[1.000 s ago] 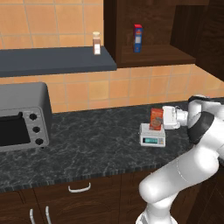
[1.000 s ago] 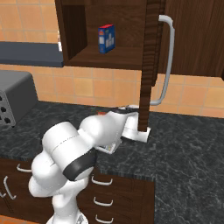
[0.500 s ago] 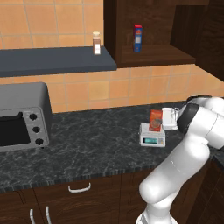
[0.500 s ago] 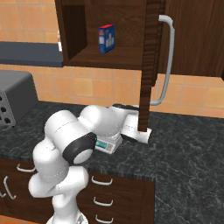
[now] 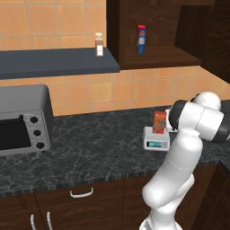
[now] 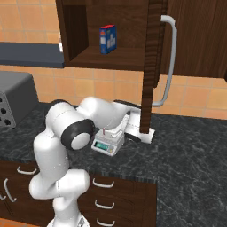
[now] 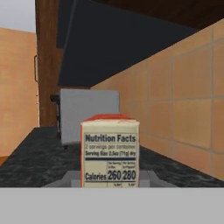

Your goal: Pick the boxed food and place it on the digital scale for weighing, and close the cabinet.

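Oven (image 5: 23, 120): grey, far left on the table (image 5: 90, 143), well apart from the work.
Bottle (image 5: 99, 44): on the grey shelf (image 5: 54, 63), left of the cabinet.
Carton (image 5: 141, 39): blue, upright inside the open cabinet (image 5: 152, 31).
Box (image 5: 159, 122): upright on the scale (image 5: 156, 138), near the middle of its top plate; in the hand view its nutrition panel (image 7: 110, 153) faces the camera head-on, with the gripper's own grey hand in front of it.
Scale: on the table, display toward the room; also seen below the arm in the right base view (image 6: 107, 142).
End effector: just right of the box in the left base view, hidden behind the arm's wrist; cannot tell whether its jaws are spread or closed, or whether they touch the box.
Door (image 6: 152, 66): edge-on, swung out toward the room, bar handle (image 6: 168, 62) on its right face; cabinet not yet closed.
Step in hand: placing looks done or near done, box standing on the plate.
Next move: back the hand clear of the box without tipping it, rise, reach to the door's outer face or handle, push it closed.
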Motion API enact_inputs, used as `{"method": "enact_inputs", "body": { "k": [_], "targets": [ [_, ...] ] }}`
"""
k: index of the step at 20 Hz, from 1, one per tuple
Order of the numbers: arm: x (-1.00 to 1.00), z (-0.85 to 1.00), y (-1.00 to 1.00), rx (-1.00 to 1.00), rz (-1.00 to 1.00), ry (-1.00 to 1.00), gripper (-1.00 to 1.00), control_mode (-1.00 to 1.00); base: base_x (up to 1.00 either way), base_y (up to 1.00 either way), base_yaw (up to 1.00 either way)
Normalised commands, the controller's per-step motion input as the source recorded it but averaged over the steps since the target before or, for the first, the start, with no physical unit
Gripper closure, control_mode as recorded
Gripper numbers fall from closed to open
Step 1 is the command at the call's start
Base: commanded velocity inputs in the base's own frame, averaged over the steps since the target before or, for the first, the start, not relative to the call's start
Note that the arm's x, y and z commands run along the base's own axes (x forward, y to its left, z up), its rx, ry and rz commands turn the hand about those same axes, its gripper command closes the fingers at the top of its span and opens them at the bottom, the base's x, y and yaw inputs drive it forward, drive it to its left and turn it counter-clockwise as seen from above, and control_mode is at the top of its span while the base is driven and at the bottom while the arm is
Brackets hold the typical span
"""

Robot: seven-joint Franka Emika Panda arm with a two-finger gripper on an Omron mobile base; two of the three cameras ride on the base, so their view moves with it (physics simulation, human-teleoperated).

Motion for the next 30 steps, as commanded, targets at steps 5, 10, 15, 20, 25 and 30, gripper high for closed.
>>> {"method": "enact_inputs", "body": {
  "k": [5,10,15,20,25,30],
  "targets": [
    [0.03,-0.02,0.0,0.0,0.0,0.0,1.0,-1.0,0.0,0.0,0.0],
    [0.0,-0.03,0.0,0.0,0.0,0.0,-1.0,-1.0,0.0,0.0,0.0],
    [-0.01,0.0,0.0,0.0,0.0,0.0,-1.0,-1.0,0.0,0.0,0.0],
    [-0.07,0.0,-0.01,0.0,0.0,-0.03,-1.0,-1.0,0.0,0.0,0.0],
    [-0.05,0.09,-0.17,0.0,0.0,-0.08,-1.0,-1.0,0.0,0.0,0.0],
    [-0.12,0.34,-0.43,0.03,0.0,-0.15,-1.0,-1.0,0.0,0.0,0.0]
  ]
}}
